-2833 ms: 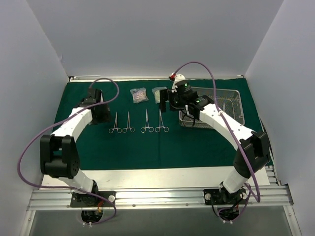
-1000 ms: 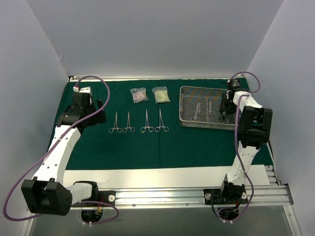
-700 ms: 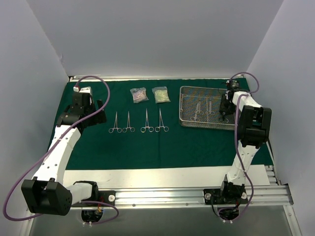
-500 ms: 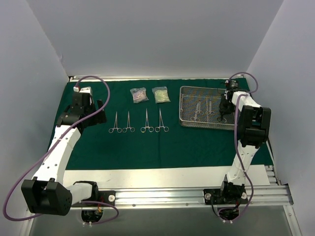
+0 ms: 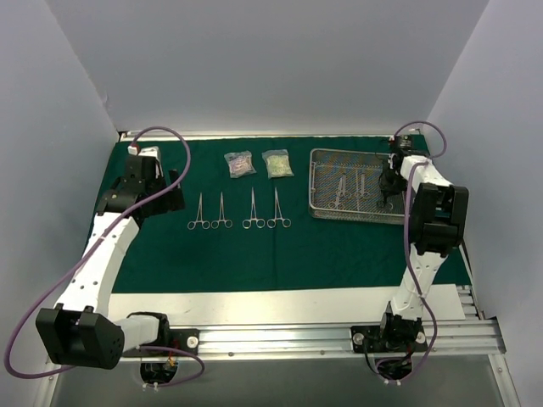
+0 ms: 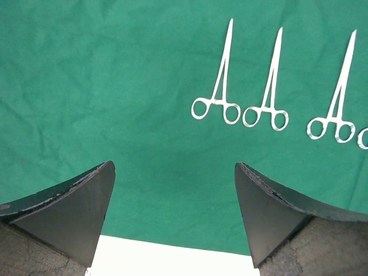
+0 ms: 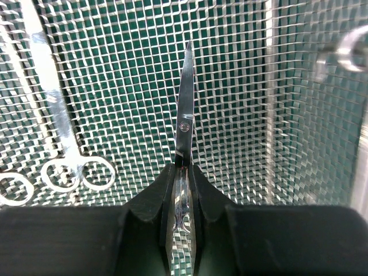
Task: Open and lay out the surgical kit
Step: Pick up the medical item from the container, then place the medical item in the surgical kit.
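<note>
Scissors (image 7: 184, 115) pinched in right tool (image 7: 183, 169)
Thin grip; lifted from the tray (image 5: 361, 151) they may twist loose. Left tool (image 6: 174, 167) gapes, empty.

Row of steel instruments (image 6: 270, 86) on green cloth (image 6: 115, 86) beyond wide-parted jaws

on my feed i see plain pale grey panels boxing in the bench: a back wall (image 5: 271, 59), a left wall (image 5: 42, 170) and a right wall (image 5: 501, 153). the light is soft and even. the table (image 5: 280, 303) shows a white strip along its near edge, with an aluminium rail (image 5: 280, 339) just in front.
</note>
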Robot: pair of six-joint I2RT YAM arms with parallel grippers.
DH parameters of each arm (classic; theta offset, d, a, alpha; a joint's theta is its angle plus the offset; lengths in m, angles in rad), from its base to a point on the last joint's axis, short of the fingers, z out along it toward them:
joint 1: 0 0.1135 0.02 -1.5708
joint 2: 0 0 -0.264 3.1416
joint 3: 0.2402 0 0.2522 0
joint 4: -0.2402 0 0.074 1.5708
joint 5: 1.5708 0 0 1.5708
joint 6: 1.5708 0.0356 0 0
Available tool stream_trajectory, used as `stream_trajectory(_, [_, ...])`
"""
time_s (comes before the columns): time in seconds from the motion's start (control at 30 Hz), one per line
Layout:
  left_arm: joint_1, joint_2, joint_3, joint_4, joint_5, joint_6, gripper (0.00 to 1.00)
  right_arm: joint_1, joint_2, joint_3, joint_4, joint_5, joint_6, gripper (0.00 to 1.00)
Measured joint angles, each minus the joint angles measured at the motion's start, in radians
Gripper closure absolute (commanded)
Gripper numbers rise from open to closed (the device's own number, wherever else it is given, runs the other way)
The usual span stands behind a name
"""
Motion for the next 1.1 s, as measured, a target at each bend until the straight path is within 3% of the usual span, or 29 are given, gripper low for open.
stream_trajectory(0.43, [-0.002, 0.028, 0.105, -0.035, 0.021, -0.001, 0.06, 0.09, -0.258, 0.003, -0.038, 0.032, 0.038, 1.0])
stream_trajectory(0.63, [-0.002, 0.058, 0.121, -0.052, 0.021, -0.01, 0.06, 0.26, -0.407, -0.064, -0.075, 0.035, 0.131, 1.0])
stream_trajectory(0.93, [-0.002, 0.106, 0.179, -0.062, 0.006, -0.02, 0.06, 0.644, -0.627, -0.302, -0.13, 0.072, 0.351, 1.0])
stream_trajectory(1.1, [-0.002, 0.129, 0.188, -0.064, 0.004, -0.025, 0.06, 0.757, -0.722, -0.44, -0.134, 0.085, 0.454, 1.0])
